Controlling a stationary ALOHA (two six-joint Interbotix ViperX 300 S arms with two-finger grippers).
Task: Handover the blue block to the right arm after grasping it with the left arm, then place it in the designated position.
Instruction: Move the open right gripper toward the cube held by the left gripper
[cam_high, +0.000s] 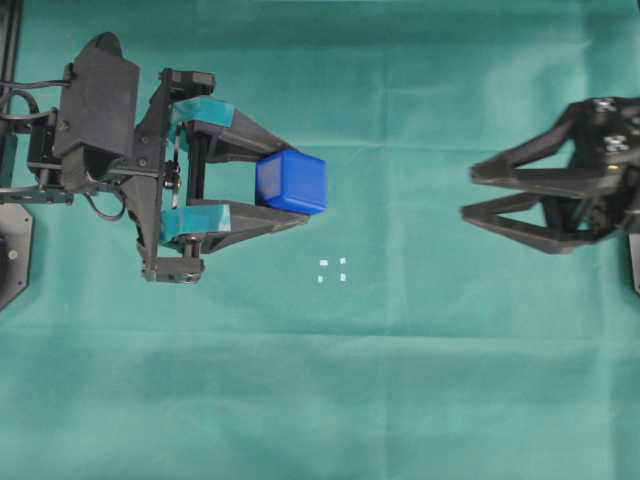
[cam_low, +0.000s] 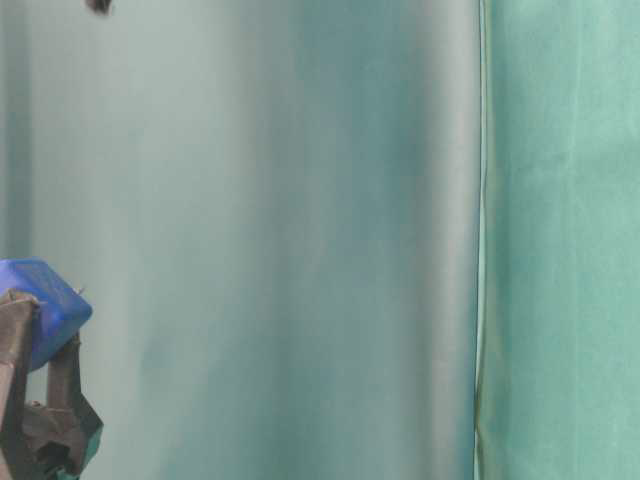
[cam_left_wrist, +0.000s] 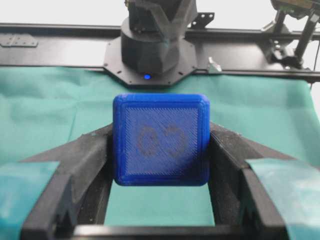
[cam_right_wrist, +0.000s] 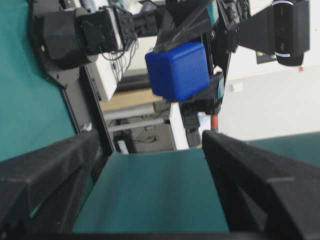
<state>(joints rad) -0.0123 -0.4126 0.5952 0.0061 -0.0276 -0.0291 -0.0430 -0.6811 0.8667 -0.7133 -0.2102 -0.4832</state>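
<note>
The blue block (cam_high: 291, 182) is a small bright blue cube, clamped between the teal-taped fingers of my left gripper (cam_high: 290, 183) and held above the green cloth. The left wrist view shows its embossed face (cam_left_wrist: 161, 139) pinched at both sides by the left gripper (cam_left_wrist: 161, 150). At table level the block (cam_low: 40, 300) shows at the far left. My right gripper (cam_high: 467, 193) stands open at the right, well apart from the block and pointing toward it. From the right wrist, the block (cam_right_wrist: 177, 70) hangs ahead of the open right gripper (cam_right_wrist: 152, 145). The designated position (cam_high: 332, 270) is a small square of white dots, below and right of the block.
Green cloth (cam_high: 400, 400) covers the table. Black frame rails (cam_left_wrist: 60, 35) and an arm base (cam_left_wrist: 152, 45) stand at the far edge. Shelving and cables (cam_right_wrist: 145, 125) lie beyond the table.
</note>
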